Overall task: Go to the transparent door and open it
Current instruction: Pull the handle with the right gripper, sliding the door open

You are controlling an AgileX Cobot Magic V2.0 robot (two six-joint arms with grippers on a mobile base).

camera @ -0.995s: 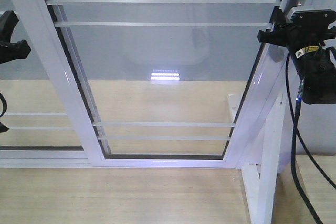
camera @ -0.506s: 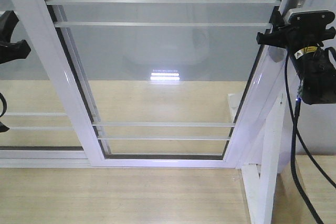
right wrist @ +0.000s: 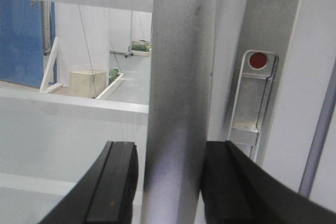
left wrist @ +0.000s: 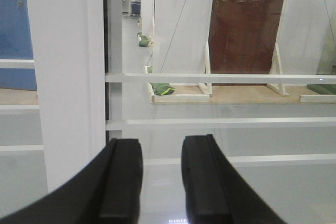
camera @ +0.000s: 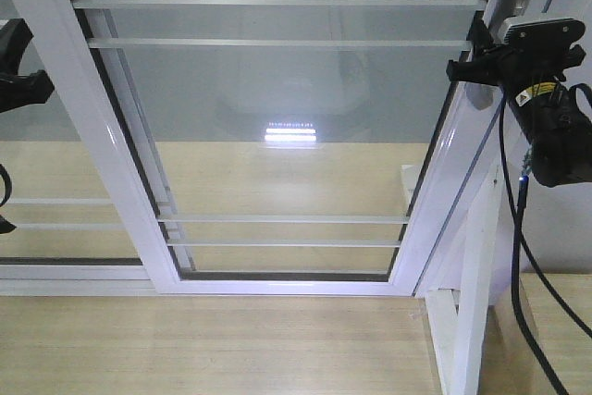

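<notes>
Grip check at transparent door (camera: 277, 90)
Our right hand (right wrist: 169, 150) brackets the handle (right wrist: 176, 66), clamp unclear; left hand (left wrist: 160, 145) gapes empty. We judge a steady sideways pull best.

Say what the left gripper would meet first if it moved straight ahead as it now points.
Most likely the glass of the transparent door, between two white bars, just right of the white stile; depth is hard to judge.
</notes>
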